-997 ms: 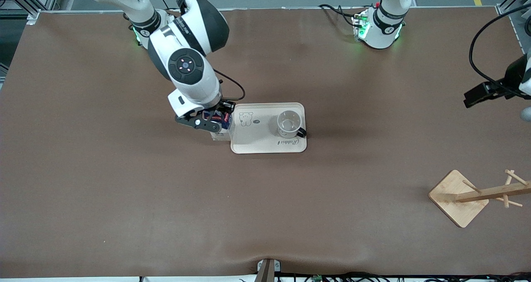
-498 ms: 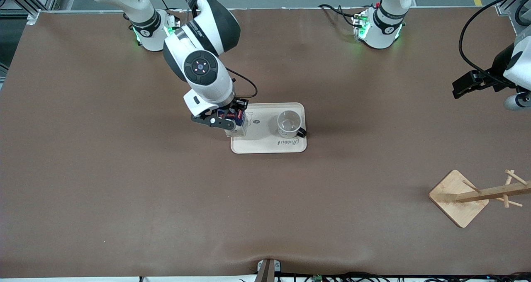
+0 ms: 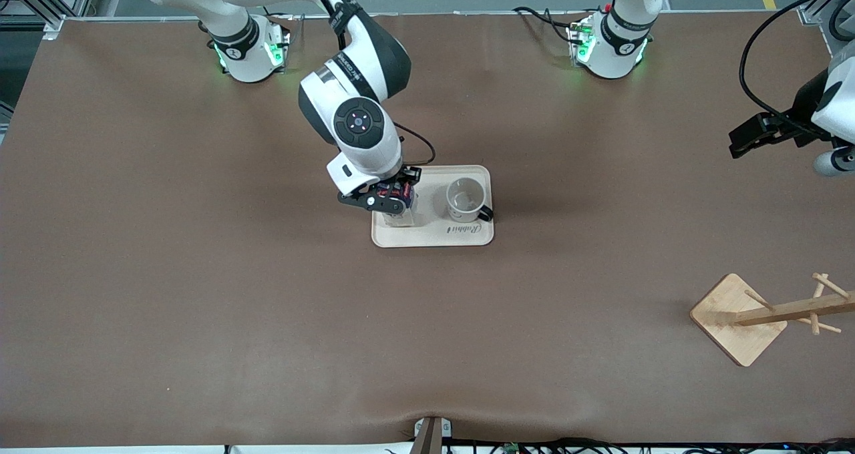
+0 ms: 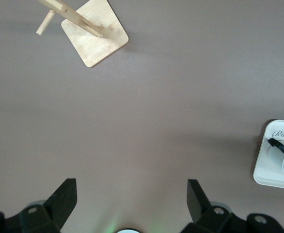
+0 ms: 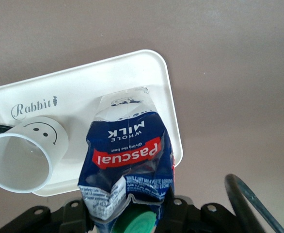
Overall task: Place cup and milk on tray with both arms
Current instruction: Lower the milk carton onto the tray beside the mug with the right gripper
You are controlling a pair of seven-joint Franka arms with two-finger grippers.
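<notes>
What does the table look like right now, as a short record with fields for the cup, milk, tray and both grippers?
cup: upright on the tray, at the end toward the left arm
milk: held over the tray beside the cup
right gripper: shut on the milk top
left gripper: open, off at the left arm's end of the table, waiting
rack: wooden, nearer the front camera

A dark blue milk carton (image 5: 127, 160) with red label and green cap, a white smiley-faced cup (image 5: 25, 153), a cream tray (image 3: 427, 235) with script lettering, brown table (image 3: 200, 307).
</notes>
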